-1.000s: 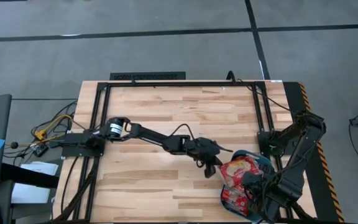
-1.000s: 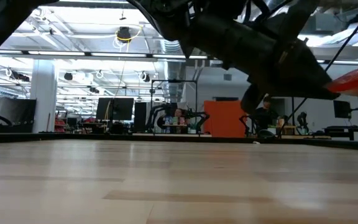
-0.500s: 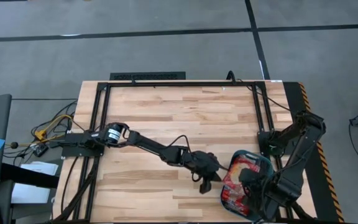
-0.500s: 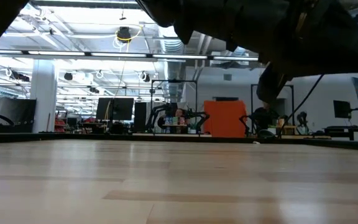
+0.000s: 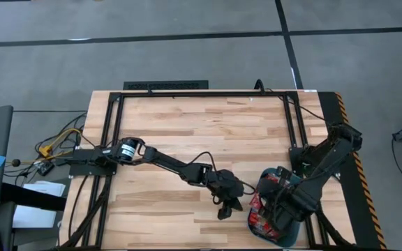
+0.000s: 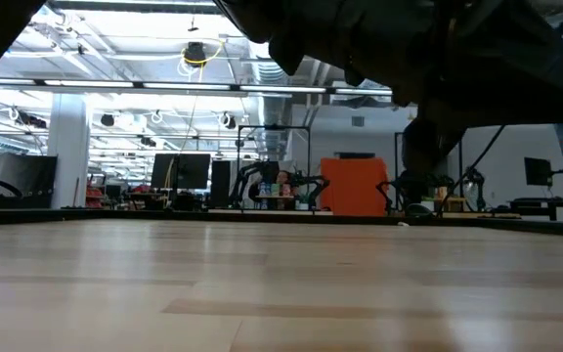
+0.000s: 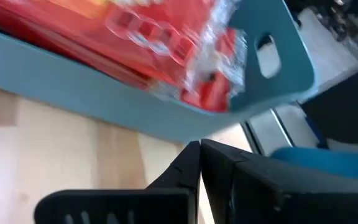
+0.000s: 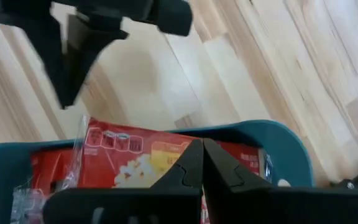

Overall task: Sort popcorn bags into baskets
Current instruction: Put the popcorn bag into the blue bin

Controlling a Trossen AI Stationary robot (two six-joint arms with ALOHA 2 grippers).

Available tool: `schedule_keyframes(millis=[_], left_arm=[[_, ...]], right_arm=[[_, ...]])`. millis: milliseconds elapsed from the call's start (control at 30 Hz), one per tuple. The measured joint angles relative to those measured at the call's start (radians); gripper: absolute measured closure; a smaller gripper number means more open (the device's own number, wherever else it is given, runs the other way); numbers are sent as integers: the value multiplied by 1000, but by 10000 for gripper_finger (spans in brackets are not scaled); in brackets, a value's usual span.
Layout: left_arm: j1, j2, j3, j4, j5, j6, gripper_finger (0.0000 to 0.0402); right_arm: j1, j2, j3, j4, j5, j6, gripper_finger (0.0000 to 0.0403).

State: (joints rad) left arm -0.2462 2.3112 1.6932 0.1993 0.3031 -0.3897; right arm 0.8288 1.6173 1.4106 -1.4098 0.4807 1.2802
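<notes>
The teal basket (image 5: 279, 170) sits near the table's right near corner, with several red popcorn bags (image 5: 261, 209) lying in it. The left wrist view shows its wall (image 7: 104, 99) and the bags (image 7: 166, 37) close ahead. My left gripper (image 5: 223, 211), fingers shut (image 7: 199, 146), hangs just left of the basket and holds nothing. My right gripper (image 5: 272, 203) is over the basket, shut (image 8: 202, 144), its tips above the top bag (image 8: 135, 163). My right gripper's shut fingertips stand over the top popcorn bag's label side (image 8: 166, 155), coming from the table's right and slanting down. Whether they touch it, I cannot tell. My left gripper touches nothing.
Bare wooden table lies left of and beyond the basket. A black frame (image 5: 201, 94) runs along the far and side edges. The basket's handle hole (image 7: 266, 46) faces my left wrist camera. Cables lie off the table's left edge (image 5: 58, 143).
A popcorn bag that stood high over the basket a second ago now lies down in it with the others. My left gripper has drawn back from the basket's far left corner toward the table's near edge. My right gripper has moved from the basket's near right side in over the bags.
</notes>
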Motion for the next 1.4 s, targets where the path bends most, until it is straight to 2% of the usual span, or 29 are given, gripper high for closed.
schedule_keyframes(millis=[133,400,733,967,1167,1333,1400], left_arm=[[-1,0,-1,-47,39,0,401],[-2,-2,-1,-80,92,-11,401],[2,-2,-1,-84,123,-23,401],[2,-2,-1,-83,147,-25,401],[6,-3,-1,-82,147,-23,401],[37,-3,-1,-78,108,2,401],[57,-3,-1,-73,88,1,401]], right_arm=[[12,0,-48,62,-42,34,375],[68,8,-117,234,-144,84,391],[136,8,-117,292,-176,209,375],[168,8,-117,376,-179,225,389],[170,8,-117,396,-178,257,375],[174,7,-116,416,-163,259,376],[173,6,-102,374,-161,290,383]])
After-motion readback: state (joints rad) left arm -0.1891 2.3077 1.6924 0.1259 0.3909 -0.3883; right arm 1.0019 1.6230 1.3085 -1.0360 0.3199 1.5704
